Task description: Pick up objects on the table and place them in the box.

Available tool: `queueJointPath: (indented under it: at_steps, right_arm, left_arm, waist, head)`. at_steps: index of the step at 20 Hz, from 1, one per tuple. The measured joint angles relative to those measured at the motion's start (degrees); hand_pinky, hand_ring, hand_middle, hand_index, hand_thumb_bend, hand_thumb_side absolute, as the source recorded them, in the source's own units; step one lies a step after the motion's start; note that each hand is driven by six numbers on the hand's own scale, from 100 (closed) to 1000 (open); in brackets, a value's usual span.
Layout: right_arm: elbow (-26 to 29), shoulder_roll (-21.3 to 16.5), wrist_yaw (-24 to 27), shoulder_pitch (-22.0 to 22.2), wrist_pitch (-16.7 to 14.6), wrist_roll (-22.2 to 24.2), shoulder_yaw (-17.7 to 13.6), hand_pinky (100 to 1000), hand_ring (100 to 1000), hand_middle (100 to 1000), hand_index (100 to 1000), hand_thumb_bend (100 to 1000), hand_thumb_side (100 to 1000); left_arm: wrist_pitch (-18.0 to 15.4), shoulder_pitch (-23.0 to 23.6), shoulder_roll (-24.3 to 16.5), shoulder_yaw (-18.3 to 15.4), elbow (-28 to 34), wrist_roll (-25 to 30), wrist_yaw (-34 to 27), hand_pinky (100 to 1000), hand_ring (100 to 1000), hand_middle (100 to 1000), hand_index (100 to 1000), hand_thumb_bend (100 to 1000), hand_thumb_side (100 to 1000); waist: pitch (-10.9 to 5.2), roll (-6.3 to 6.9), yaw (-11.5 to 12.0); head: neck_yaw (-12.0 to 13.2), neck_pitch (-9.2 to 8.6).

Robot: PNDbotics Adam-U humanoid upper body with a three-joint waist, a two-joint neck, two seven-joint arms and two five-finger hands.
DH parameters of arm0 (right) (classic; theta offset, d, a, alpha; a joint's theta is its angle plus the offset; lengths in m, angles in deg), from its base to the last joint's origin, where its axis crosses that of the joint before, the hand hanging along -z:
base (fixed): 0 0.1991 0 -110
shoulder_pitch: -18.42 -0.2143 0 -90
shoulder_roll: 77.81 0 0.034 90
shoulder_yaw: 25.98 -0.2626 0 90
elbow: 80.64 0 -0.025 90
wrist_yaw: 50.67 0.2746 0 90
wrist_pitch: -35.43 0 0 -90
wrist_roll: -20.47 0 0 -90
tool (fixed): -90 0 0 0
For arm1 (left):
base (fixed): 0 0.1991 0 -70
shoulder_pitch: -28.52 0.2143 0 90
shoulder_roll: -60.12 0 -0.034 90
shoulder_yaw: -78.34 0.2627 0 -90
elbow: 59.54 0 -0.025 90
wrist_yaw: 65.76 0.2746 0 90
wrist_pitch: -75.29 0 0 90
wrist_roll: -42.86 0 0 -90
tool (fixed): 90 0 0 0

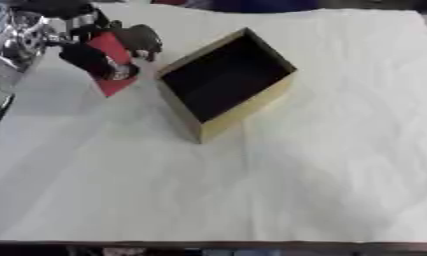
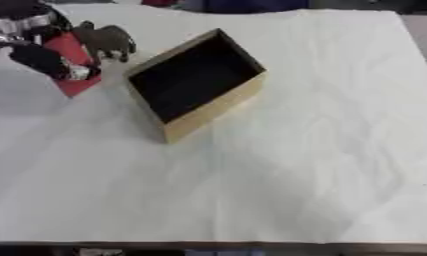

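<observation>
Far left, at ten o'clock: black left hand with fingers curled round a flat red rectangular object, seemingly lifted clear of the white cloth-covered table, though hard to be sure. Just beyond it, toward eleven o'clock, a small dark animal-shaped figure standing on the cloth, untouched. Near centre, slightly up, an open tan cardboard box with dark interior, apparently empty. So: nothing boxed yet, one thing in hand, one left. Short path rightward from hand to box, near wall and corner to clear. Wide bare cloth from three to six o'clock. No right hand visible.
</observation>
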Motion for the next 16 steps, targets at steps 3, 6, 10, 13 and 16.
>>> queueJointPath:
  at_steps: [3, 6, 10, 13, 16]
  right_arm:
    - [0.0, 0.0, 0.0, -0.9, 0.0, 0.0, 0.0, 921, 855, 698, 918, 100, 1000]
    - [0.0, 0.1, 0.0, -1.4, 0.0, 0.0, 0.0, 921, 855, 697, 918, 100, 1000]
    - [0.0, 0.1, 0.0, -1.4, 0.0, 0.0, 0.0, 922, 855, 696, 920, 100, 1000]
    - [0.0, 0.4, 0.0, -1.7, 0.0, 0.1, 0.2, 922, 855, 696, 920, 100, 1000]
    - [0.0, 0.6, 0.0, -2.0, 0.0, 0.1, 0.3, 922, 856, 696, 919, 100, 1000]
  left_arm:
    - [-0.6, -1.9, 1.1, -0.6, -0.1, -0.5, 0.9, 385, 492, 337, 528, 100, 573]
    - [-1.3, -3.5, 2.4, -0.9, -0.8, -1.0, 1.6, 378, 489, 333, 525, 100, 576]
    - [-2.2, -5.4, 4.2, -1.1, -1.7, -1.9, 2.4, 366, 482, 327, 518, 100, 572]
    - [-2.8, -6.2, 5.5, -1.1, -1.9, -2.4, 2.9, 355, 479, 326, 516, 100, 572]
    - [-3.5, -7.4, 7.2, -1.1, -2.0, -3.0, 3.0, 347, 480, 326, 517, 100, 578]
  waist:
    - [0.06, 0.08, -0.8]
    - [0.51, 0.25, -1.4]
    - [0.89, 0.24, -1.7]
    - [1.22, 0.24, -1.8]
    - [1.43, 0.14, -2.1]
  head:
    - [0.0, -0.75]
    - [0.0, -1.04]
    - [0.0, -1.26]
    - [0.0, -1.27]
    - [0.0, -1.28]
